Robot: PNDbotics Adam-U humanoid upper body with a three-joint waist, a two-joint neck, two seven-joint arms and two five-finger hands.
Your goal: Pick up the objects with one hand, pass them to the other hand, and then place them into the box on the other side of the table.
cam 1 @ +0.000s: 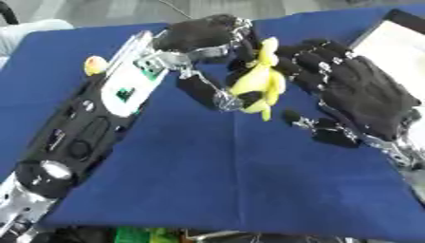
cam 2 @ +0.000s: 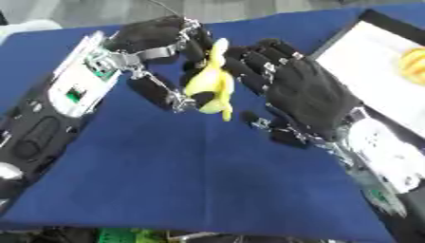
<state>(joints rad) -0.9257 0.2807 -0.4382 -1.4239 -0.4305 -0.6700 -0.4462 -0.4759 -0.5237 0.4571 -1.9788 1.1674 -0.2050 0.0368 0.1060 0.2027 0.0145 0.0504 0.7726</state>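
Left hand (cam 1: 203, 35) curls round yellow animal figure (cam 1: 259, 78) above table (cam 1: 207, 166) middle. Right hand (cam 2: 303, 92) open beside it, fingers touching. Figure looks light, bumpy (maybe toy); best taken round thick middle.

Two robot hands meet over the table, the left hand (cam 1: 203, 35) and the right hand (cam 1: 365, 97). Between them is one animal figure (cam 1: 259, 78). One box (cam 2: 378, 71) sits at the right, one orange object (cam 2: 412, 66) inside.

Robot test lab, blue-clothed table (cam 1: 249, 190), white box (cam 2: 374, 61) at its edge, grey floor beyond
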